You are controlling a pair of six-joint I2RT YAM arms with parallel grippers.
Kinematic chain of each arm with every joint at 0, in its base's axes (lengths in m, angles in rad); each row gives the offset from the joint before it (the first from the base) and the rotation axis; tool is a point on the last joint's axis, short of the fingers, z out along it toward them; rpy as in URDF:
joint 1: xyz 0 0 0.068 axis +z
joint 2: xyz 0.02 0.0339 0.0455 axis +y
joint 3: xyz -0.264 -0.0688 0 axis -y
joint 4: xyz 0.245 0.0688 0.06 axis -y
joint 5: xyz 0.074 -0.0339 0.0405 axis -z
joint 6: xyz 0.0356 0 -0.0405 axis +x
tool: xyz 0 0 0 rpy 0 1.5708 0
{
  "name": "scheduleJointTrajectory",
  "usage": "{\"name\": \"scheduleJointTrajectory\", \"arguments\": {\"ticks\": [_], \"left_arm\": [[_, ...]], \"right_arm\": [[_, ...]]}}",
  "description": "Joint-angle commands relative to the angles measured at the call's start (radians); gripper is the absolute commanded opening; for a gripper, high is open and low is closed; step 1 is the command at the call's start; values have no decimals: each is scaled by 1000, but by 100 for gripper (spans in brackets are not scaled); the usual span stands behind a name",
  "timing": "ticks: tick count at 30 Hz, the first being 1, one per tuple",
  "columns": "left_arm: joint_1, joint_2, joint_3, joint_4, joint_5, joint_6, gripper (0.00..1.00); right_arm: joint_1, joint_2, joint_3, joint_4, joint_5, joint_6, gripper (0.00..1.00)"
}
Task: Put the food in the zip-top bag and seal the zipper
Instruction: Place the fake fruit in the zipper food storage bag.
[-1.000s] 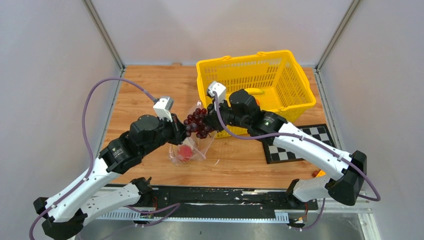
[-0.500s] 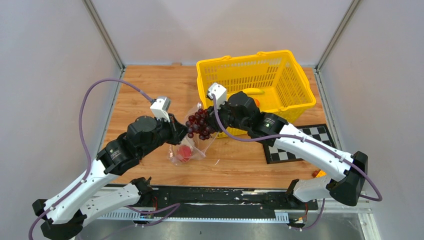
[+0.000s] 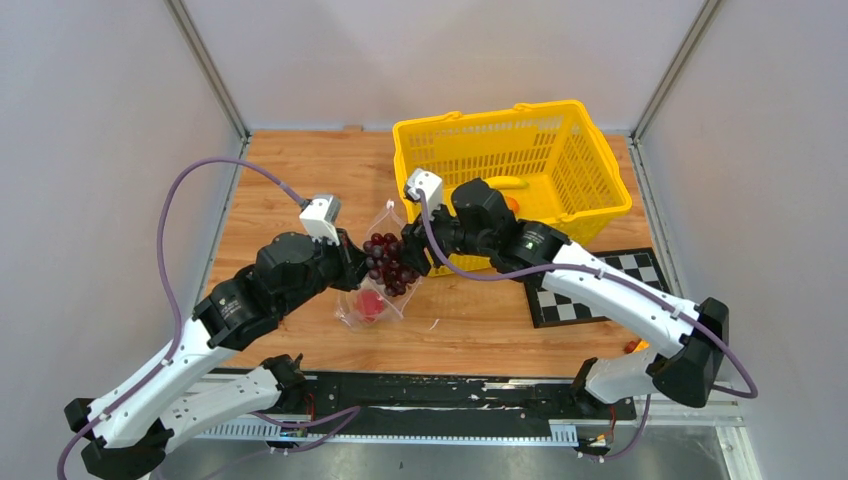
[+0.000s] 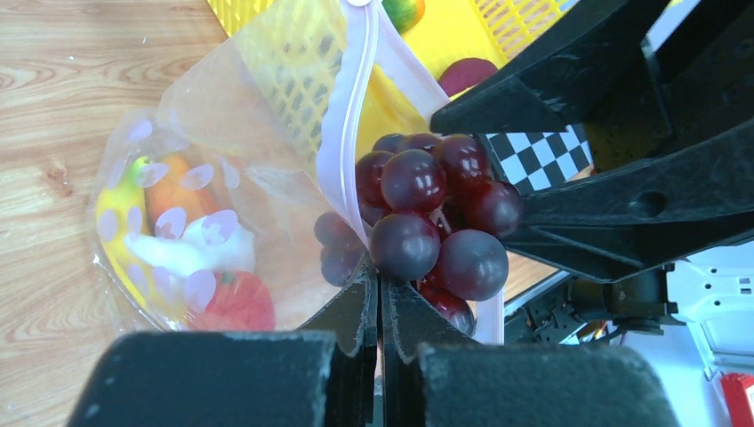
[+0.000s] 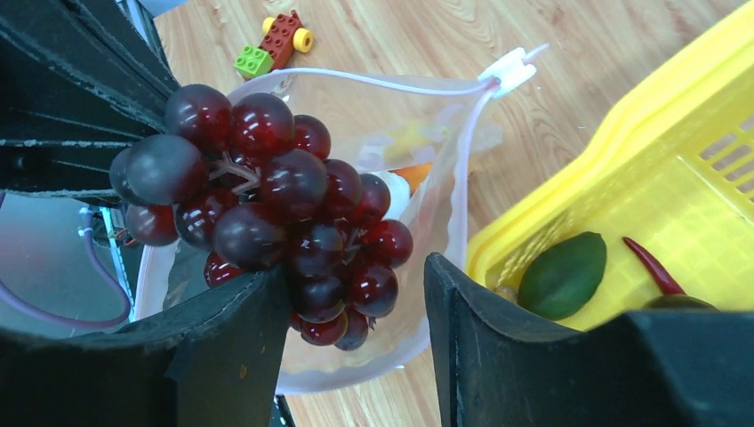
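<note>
The grapes (image 3: 386, 262) have sunk from centre frame, down and left, into the bag (image 3: 352, 312) mouth; the right tool (image 5: 354, 271) has spread its jaws apart.

no legible txt, labels, nos. anywhere

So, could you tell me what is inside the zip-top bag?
Through the clear pink-dotted plastic zip-top bag I can see a yellow toy banana, an orange piece, a white piece and a red round fruit. The dark red grape bunch sits in its mouth, hiding anything beneath.
</note>
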Motion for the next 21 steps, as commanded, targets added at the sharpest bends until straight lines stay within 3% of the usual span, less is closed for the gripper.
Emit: {"name": "scheduleJointTrajectory", "arguments": {"ticks": [1, 2, 3, 5, 6, 8, 11, 15, 21], "left_arm": [[-2, 10, 38, 39, 13, 11, 0], [-2, 10, 37, 39, 15, 10, 0], [-2, 10, 37, 40, 18, 10, 0], [-2, 6, 34, 36, 15, 9, 0], [-2, 3, 36, 31, 10, 10, 0], [-2, -10, 35, 22, -5, 10, 0], [-2, -23, 31, 15, -28, 9, 0], [-2, -18, 33, 15, -31, 11, 0], [-1, -2, 27, 31, -6, 6, 0]], "right_arm": [[4, 56, 65, 27, -88, -1, 56], [4, 68, 70, 19, -91, -4, 55], [5, 77, 75, 15, -87, -5, 46], [10, 84, 85, -7, 58, 8, 27], [10, 85, 89, -25, 140, 13, 26], [10, 77, 101, -62, 281, 13, 31], [10, 22, 67, -12, 318, 20, 39], [10, -67, -27, 129, 119, 55, 57], [11, -95, -42, 211, -50, 108, 61]]}}
